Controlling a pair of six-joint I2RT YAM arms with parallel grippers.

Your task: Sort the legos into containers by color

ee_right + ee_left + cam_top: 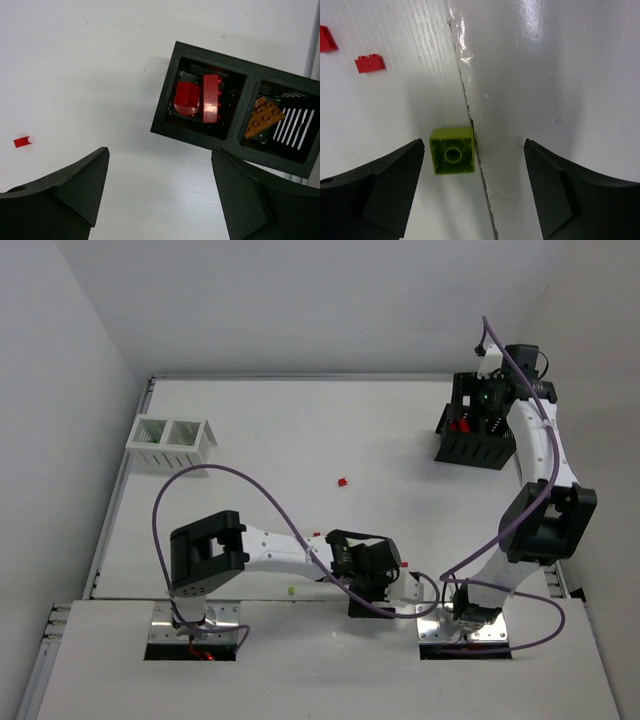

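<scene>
In the left wrist view, a yellow-green brick (452, 150) lies studs down on the table against a seam. My left gripper (474, 145) is open around it, with the brick close to the left finger (395, 175). Two red bricks (370, 63) lie farther off. In the top view the left gripper (368, 598) is low at the near middle. My right gripper (160, 152) is open and empty, high up by the black bin (165, 127). That bin holds red pieces (197, 97) in one compartment and an orange-tan piece (264, 117) in the other.
The white slatted bin (172, 443) stands at the far left and the black bin (475, 435) at the far right. A red brick (342, 481) lies mid-table, also showing in the right wrist view (22, 142). A yellow-green bit (291, 590) lies near the front seam.
</scene>
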